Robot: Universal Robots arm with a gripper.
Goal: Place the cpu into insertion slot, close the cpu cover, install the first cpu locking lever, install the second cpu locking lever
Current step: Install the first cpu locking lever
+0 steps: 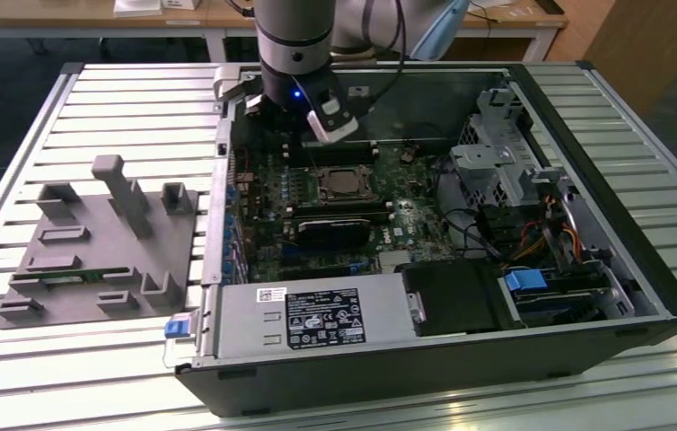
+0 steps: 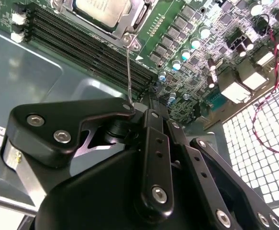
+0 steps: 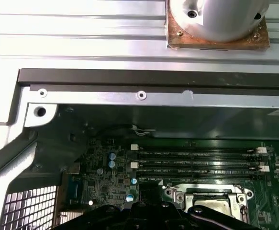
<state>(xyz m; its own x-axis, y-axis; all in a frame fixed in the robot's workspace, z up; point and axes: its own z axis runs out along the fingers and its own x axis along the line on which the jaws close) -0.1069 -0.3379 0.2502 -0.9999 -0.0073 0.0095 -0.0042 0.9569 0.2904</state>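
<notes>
- In the exterior view the arm [image 1: 296,54] hung over the 12 o'clock end of the motherboard [image 1: 417,224], inside the open PC case [image 1: 626,269].
- The cpu [image 2: 103,8] was seated in the insertion slot [image 3: 175,195]. In the exterior view the socket sat at roughly 6 o'clock from the wrist, mid-board. We counted step one as done.
- The cpu cover [image 2: 122,29] looked flat over the chip, with its frame around the silver top in both wrist views. We judged step two done.
- One cpu locking lever [image 2: 128,72] stood up off the socket corner as a thin wire, not latched. Its free end ran to the tip of the gripper [image 2: 138,109] and met it there.
- Jaws: we couldn't tell whether they were clamped on the wire or just resting against it, because the black linkage hid the contact.
- We couldn't tell whether this was the first or second lever, and the other one's state wasn't readable.
- Our read was about halfway: lever work was in hand, with at least one lever not yet locked.
- The long black memory slots [image 2: 82,43] lay between socket and gripper, at 12 o'clock from the socket in the exterior view, with nothing touching them.
- A grey fixture tray [image 1: 99,242] sat on the slatted table [image 1: 99,99] at 9 o'clock from the case, well apart from the work.
</notes>
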